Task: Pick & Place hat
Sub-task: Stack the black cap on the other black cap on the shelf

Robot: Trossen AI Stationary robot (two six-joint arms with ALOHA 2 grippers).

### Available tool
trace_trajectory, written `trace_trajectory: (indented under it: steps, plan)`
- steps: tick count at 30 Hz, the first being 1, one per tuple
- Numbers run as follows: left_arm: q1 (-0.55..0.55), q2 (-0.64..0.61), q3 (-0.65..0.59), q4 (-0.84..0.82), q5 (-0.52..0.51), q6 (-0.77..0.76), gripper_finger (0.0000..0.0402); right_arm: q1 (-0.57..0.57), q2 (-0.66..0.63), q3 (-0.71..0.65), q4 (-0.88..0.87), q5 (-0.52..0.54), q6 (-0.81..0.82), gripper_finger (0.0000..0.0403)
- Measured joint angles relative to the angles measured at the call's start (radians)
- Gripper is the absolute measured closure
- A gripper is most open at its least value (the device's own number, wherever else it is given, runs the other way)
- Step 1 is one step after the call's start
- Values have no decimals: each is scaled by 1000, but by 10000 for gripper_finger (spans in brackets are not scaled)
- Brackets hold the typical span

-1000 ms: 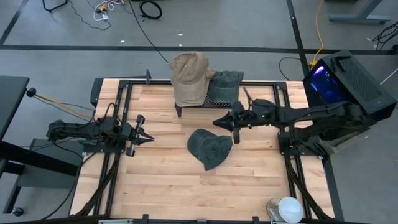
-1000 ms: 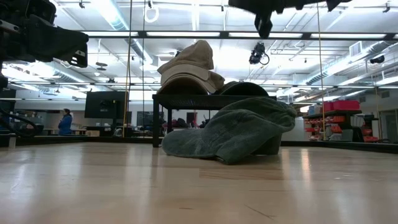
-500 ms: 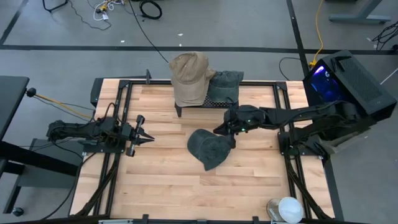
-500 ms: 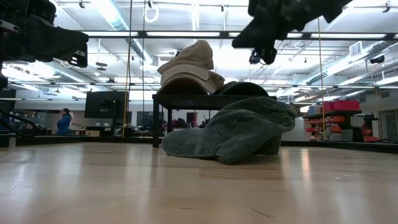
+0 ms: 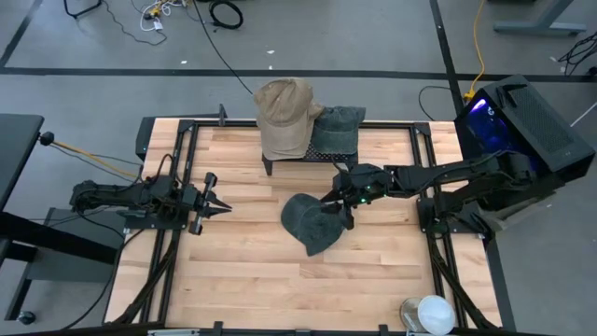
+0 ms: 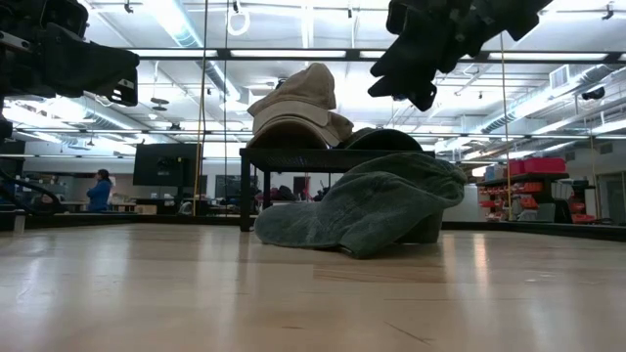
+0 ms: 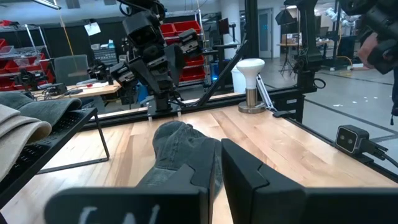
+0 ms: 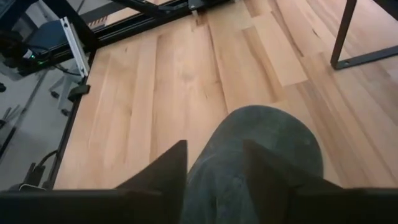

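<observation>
A soft grey-green cloth hat [image 5: 313, 222] lies crumpled near the middle of the light wooden table [image 5: 242, 271], in front of a low black metal stand [image 5: 308, 154] at the table's far edge. On that stand sit a tan fabric cap [image 5: 283, 112] and, beside it, a second grey-green hat [image 5: 336, 126].

The right gripper [image 5: 343, 207] reaches in over the near-right edge of the fallen hat, its fingers spread apart with the hat's rounded crown [image 8: 261, 143] showing between and beyond them in the right wrist view. The low view shows that gripper [image 6: 416, 93] hanging clear above the hat [image 6: 367, 205], though whether the fingertips brush the fabric from overhead is hard to judge.

The left gripper [image 5: 216, 203] waits over the table's left side, well apart from the hat, its two fingers [image 7: 249, 180] closed together and holding nothing. From its wrist camera the hat [image 7: 180, 149] lies ahead on the boards, with the right arm [image 7: 152, 59] poised above its far end and a white dome-shaped object on a round base [image 7: 250, 78] near the table's corner.

A person in blue [image 6: 99, 191] stands far off in the room behind.
</observation>
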Motion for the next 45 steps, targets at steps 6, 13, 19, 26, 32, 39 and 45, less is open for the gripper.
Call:
trace_trajectory:
  steps: [6,13,19,26,32,39,45]
  plan:
    - [0,0,0,0,0,0,367,0,0,2,-2,-5,15,191]
    - [0,0,0,0,0,0,367,0,0,78,-117,-20,1,181]
    - [0,0,0,0,0,0,367,0,50,211,-329,0,-48,182]
    - [0,0,0,-1,0,0,367,5,162,309,-450,-28,-67,184]
    - [0,0,0,-1,0,0,367,47,248,325,-473,-42,-168,184]
    - [0,0,0,-1,0,0,367,67,313,326,-488,24,-168,184]
    - [0,0,0,-1,0,0,367,66,321,326,-517,100,-187,184]
